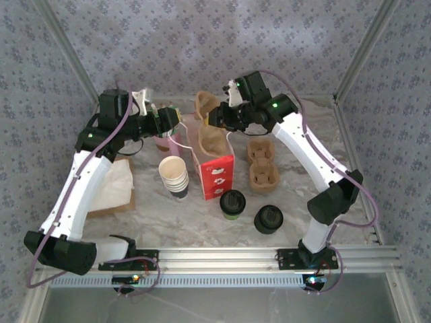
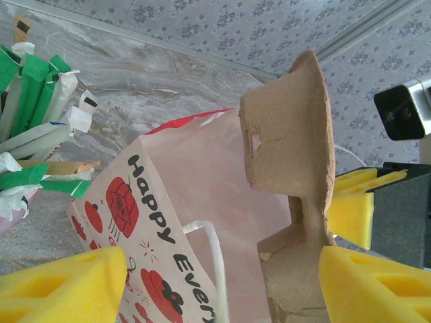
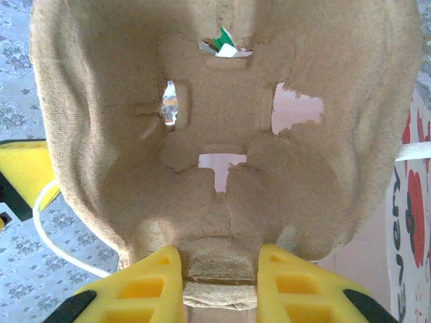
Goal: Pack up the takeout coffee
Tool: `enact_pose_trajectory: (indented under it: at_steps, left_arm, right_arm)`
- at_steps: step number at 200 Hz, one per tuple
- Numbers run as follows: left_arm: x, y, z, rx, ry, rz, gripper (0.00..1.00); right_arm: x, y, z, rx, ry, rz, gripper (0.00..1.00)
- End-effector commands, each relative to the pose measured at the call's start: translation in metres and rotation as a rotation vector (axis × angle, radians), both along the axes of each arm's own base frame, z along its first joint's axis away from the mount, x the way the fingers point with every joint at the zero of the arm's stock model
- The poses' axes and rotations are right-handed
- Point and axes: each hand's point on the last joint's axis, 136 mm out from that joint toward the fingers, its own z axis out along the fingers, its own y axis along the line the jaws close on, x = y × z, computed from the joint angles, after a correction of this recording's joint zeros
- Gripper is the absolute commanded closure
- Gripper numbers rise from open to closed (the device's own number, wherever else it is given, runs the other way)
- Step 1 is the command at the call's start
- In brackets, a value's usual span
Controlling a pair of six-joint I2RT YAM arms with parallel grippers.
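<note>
The takeout coffee (image 1: 233,204), a small dark greenish cup with a black lid, stands on the table in front of the red paper bag (image 1: 217,172). A brown pulp cup carrier (image 1: 210,141) stands upright in the bag's mouth. My right gripper (image 1: 217,120) is shut on the carrier's middle tab (image 3: 220,269), its yellow pads (image 3: 141,289) on either side. My left gripper (image 2: 222,282) is open, its pads (image 2: 60,286) astride the bag's printed wall (image 2: 145,215) and the carrier (image 2: 289,134). It sits at the bag's left rim (image 1: 176,124).
A stack of white striped cups (image 1: 175,176) stands left of the bag, and a second dark cup with a lid (image 1: 268,219) right of the coffee. Spare carriers (image 1: 262,161) lie to the right. A pink cup of sachets (image 1: 163,140) and napkins (image 1: 118,185) are at left.
</note>
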Motion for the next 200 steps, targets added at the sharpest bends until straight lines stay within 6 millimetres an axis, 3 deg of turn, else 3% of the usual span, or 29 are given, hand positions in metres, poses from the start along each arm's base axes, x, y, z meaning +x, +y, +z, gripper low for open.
enact_pose_trajectory:
  at_steps: [1, 72, 123, 171, 200]
  left_arm:
    - [0.002, -0.002, 0.004, 0.005, -0.034, -0.013, 0.25]
    - [-0.009, 0.004, -0.010, 0.024, -0.012, 0.001, 0.26]
    - [-0.011, 0.003, -0.021, 0.030, 0.011, -0.004, 0.33]
    - [-0.009, -0.001, -0.030, 0.028, 0.029, -0.014, 0.50]
    - [-0.008, -0.001, -0.034, 0.030, 0.037, -0.012, 0.69]
  right_arm:
    - [0.006, -0.001, -0.002, -0.030, -0.010, -0.001, 0.76]
    - [-0.011, -0.007, -0.015, -0.120, -0.003, 0.023, 0.76]
    - [-0.020, -0.006, -0.019, -0.183, -0.011, 0.055, 0.76]
    - [-0.030, -0.005, -0.014, -0.281, -0.061, 0.086, 0.77]
    - [-0.037, -0.002, -0.018, -0.333, -0.063, 0.120, 0.76]
